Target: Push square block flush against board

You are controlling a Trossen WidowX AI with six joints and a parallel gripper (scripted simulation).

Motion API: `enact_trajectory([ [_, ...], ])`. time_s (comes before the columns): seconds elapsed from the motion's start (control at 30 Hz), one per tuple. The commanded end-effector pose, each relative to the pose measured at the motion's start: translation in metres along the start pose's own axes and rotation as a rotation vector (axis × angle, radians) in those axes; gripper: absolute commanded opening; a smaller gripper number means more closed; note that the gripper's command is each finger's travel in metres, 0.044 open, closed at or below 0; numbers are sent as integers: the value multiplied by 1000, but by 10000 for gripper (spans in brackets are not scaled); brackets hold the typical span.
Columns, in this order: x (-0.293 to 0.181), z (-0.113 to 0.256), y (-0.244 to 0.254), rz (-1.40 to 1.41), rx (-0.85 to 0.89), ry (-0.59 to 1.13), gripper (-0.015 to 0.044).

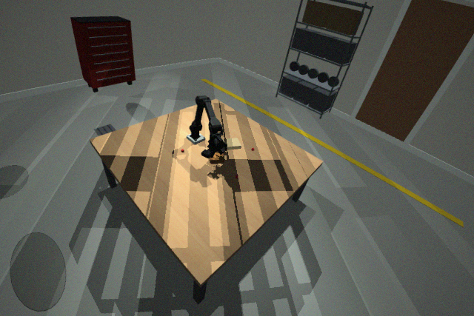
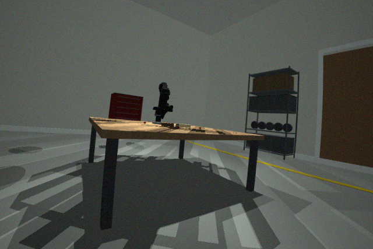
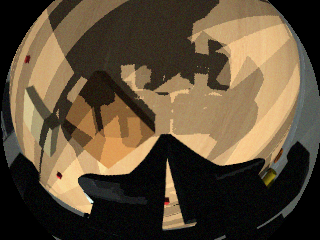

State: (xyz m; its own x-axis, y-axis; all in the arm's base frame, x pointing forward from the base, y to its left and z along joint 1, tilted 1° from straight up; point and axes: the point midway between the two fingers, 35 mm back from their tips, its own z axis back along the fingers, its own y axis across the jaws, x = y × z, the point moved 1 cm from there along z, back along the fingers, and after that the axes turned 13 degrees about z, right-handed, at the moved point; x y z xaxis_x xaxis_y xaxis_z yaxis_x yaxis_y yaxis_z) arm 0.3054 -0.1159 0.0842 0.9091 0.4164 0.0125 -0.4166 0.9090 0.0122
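Note:
The square block (image 1: 218,158) (image 3: 109,150) is orange-brown wood and lies flat on the table, partly in shadow. The pale board (image 1: 234,145) (image 3: 35,107) lies flat beyond it, on the left in the wrist view. The block's corner points toward the board and the two are turned relative to each other; no whole side is seen against the board. Whether that corner touches is too dark to tell. My gripper (image 2: 162,117) (image 3: 165,138) is shut and empty, above the table just beside the block's right corner in the wrist view. In the top view the arm partly hides the block.
Small red cubes lie about the table (image 1: 191,236): one red cube (image 1: 252,149) beyond the board, one red cube (image 1: 182,150) near the arm's base (image 1: 195,138), and a dark red one (image 1: 236,176) (image 3: 27,59) in shadow. Shadows cover much of the work area.

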Motion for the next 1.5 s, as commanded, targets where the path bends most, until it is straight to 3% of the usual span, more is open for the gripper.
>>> enact_trajectory([
  [0.0, -10, 1, 2, 147, -5, -1, 0],
  [0.57, -44, -3, 11, 707, -3, 3, 0],
  [0.8, -44, -6, 11, 713, -3, 3, 0],
  [0.97, -44, -58, 11, 713, -3, 3, 0],
  [1.47, -37, -58, 14, 713, -3, 2, 0],
])
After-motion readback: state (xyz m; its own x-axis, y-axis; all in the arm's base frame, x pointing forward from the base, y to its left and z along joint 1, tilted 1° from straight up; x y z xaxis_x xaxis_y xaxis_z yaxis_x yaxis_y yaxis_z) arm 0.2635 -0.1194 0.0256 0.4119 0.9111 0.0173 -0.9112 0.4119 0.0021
